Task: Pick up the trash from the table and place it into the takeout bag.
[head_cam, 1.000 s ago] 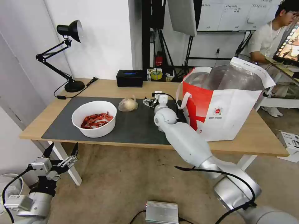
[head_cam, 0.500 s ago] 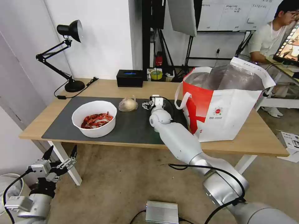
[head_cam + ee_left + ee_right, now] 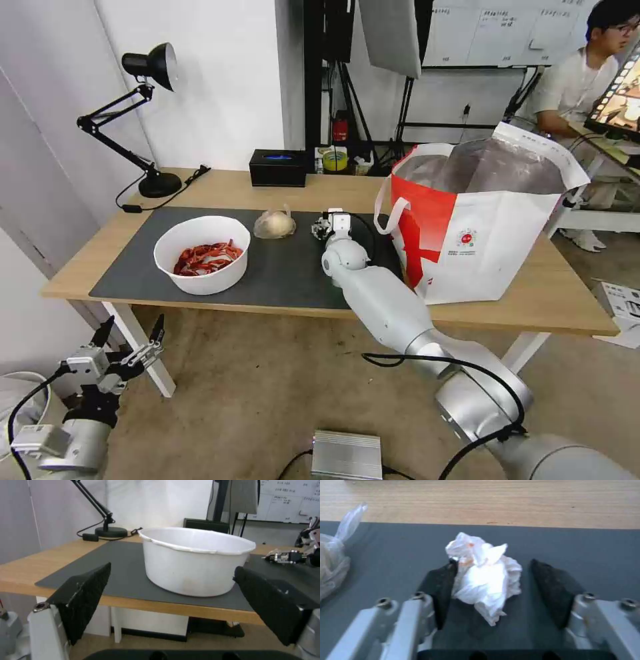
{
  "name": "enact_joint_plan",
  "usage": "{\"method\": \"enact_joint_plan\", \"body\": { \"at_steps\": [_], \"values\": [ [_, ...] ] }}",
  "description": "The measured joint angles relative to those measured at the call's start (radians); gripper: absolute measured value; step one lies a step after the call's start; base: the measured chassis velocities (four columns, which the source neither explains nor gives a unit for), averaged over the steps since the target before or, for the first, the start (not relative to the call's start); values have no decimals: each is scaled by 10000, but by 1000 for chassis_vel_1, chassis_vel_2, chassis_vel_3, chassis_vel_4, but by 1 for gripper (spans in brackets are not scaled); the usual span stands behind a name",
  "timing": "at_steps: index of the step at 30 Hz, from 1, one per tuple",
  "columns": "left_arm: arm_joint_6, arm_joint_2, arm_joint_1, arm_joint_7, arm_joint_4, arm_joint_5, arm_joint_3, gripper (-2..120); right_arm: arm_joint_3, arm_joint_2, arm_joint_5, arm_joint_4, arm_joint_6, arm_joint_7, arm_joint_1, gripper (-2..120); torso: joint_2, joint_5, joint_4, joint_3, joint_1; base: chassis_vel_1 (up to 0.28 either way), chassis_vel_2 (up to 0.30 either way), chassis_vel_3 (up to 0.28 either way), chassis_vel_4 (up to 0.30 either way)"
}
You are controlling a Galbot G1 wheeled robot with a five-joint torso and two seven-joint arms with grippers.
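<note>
The table is the landmark, its dark mat carrying what trash is left. The takeout bag stands open on the table's right part, just beside the mat's right edge, foil mouth up. The white bowl of crayfish shells sits on the mat's left half, with the small knotted bag to its right near the mat's middle.

The step in hand looks like the pickup of the crumpled tissue, which lies on the mat between the knotted bag and the takeout bag. The right gripper is low over it, jaws spread, one finger touching the tissue and the other just clear. The next move likely calls for closing squarely, then lifting above the bag's rim.

There is bare mat around the tissue, and the bag's loop handle hangs near the arm. The left gripper is held open in front of the table's front left edge, facing the bowl.
</note>
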Motion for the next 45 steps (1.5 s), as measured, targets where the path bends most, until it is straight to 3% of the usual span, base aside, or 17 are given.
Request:
{"method": "enact_joint_plan", "body": {
  "at_steps": [16,29,36,45],
  "values": [
    [-68,-85,102,58,-29,-11,-69,100,87,-9,41,105,202,83,-162,0,1,0,2,0,0,0,0,0,0],
    [-80,-113,128,71,-97,-20,-102,100,128,-166,27,723,366,85,-429,0,0,0,-1,1,0,0,0,0,0],
    [-81,-79,137,71,-78,-62,-169,100,-300,-635,322,2568,568,41,-853,0,0,0,2,0,0,0,0,0,0],
    [-81,101,171,76,-51,-197,-299,100,-1240,-1943,366,5373,1239,-474,-1734,0,0,1,0,0,0,0,0,0,0]
  ]
}}
